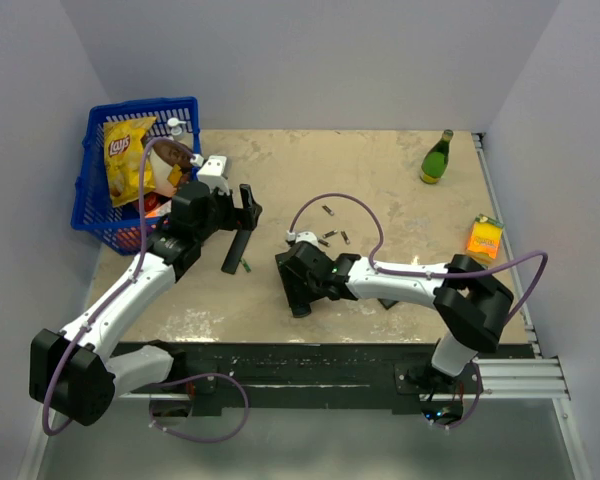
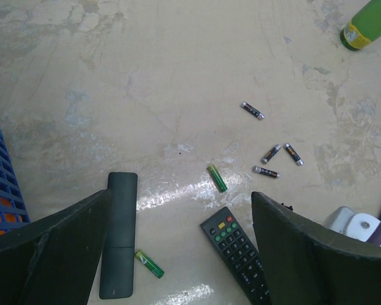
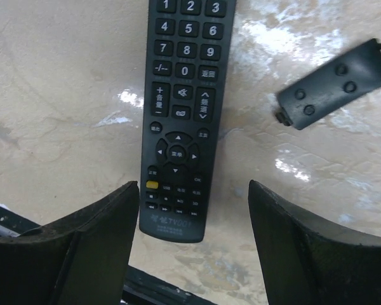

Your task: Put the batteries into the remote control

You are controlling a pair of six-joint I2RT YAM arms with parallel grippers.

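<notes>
The remote control (image 3: 181,114) lies face up, a long black bar with dark number and arrow keys. My right gripper (image 3: 193,190) stands open astride its lower end, with a gap beside each finger. The small black back cover (image 3: 333,82) lies apart to its right. In the left wrist view the remote's top end (image 2: 238,251) shows red, yellow and green keys. Several dark-grey batteries (image 2: 266,171) lie scattered beyond it. My left gripper (image 2: 181,210) hangs open above the table with nothing between its fingers, left of the remote control.
A plain rounded black remote (image 2: 119,235) lies under my left finger, with a green battery (image 2: 149,263) beside it and another (image 2: 217,178) further out. A blue basket (image 1: 90,190) of snacks stands at the back left. At the right are a green bottle (image 1: 437,158) and an orange carton (image 1: 485,238).
</notes>
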